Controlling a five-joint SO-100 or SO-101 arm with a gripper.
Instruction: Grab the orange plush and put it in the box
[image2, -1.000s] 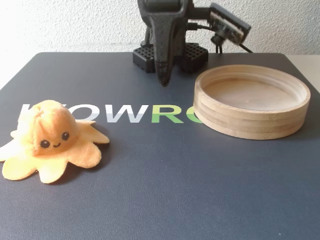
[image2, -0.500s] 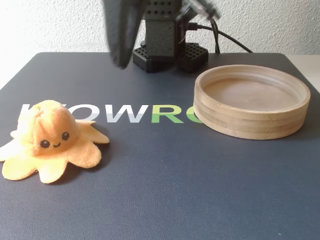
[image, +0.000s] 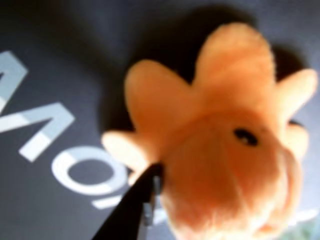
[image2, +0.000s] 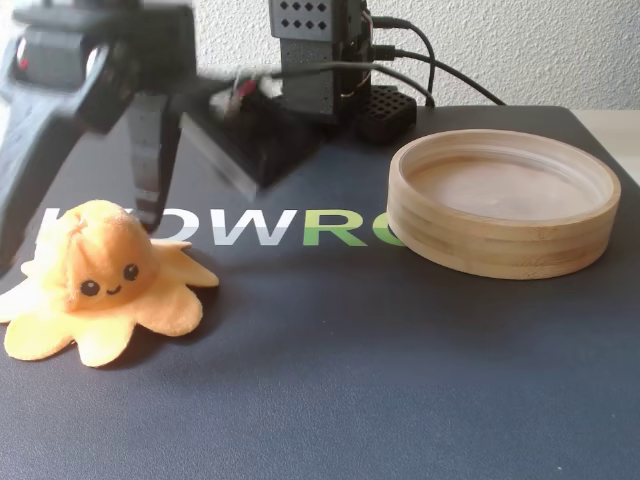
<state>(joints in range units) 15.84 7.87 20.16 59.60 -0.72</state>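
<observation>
Wrist view first: orange plush (image: 220, 150) filling most of the frame, blurry, head down at 5 o'clock and tentacles fanning toward 12, with one dark finger (image: 131, 210) poking in from 7 o'clock and just touching the head's edge. No second finger visible here, so can't tell how far apart the jaws are. Fixed view: plush (image2: 95, 280) sitting flat on the dark mat (image2: 350, 380) at 9 o'clock, face forward, box (image2: 505, 200) well apart at 2 o'clock and empty. Gripper (image2: 90, 215) hanging right over and behind the head, blurred, looks spread around it but not clamped, honestly hard to call. Probably best to drop lower so both fingers straddle the round head, not the floppy tentacles, then squeeze gently. Only the fixed view shows the box and the route over its thick rim; only the wrist view shows the finger contact.
</observation>
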